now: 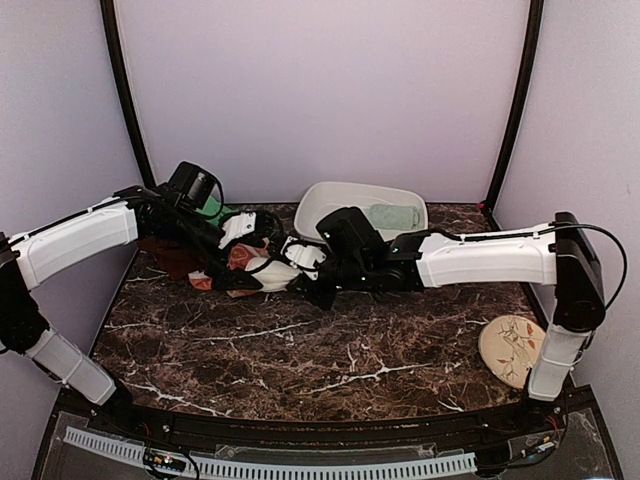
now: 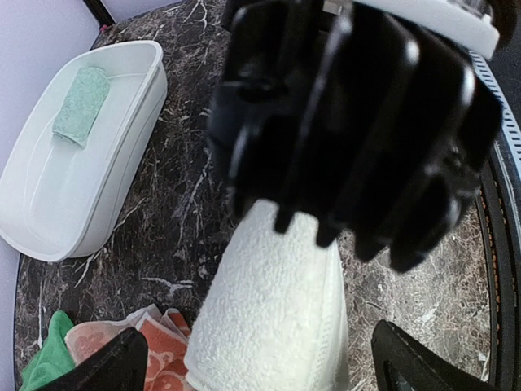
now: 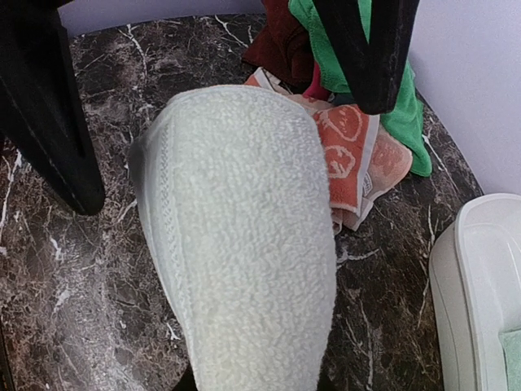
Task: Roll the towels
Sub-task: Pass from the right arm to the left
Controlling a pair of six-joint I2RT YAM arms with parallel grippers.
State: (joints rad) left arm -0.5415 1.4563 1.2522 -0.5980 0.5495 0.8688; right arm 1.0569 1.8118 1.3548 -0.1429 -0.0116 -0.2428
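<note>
Cream-white towel (image 3: 244, 228) lies rolled inside the wide-open left pincer (image 2: 264, 362), right pincer (image 1: 318, 285) clamping its end.

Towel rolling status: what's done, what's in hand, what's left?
Done: the sage-green towel lies rolled in the basin.
In hand: the cream-white towel looks rolled, held above the table. The right gripper seems to pinch one end, and the left gripper is open, straddling the other.
Left: the orange swirl towel and green towel, crumpled in a pile beside it.
</note>
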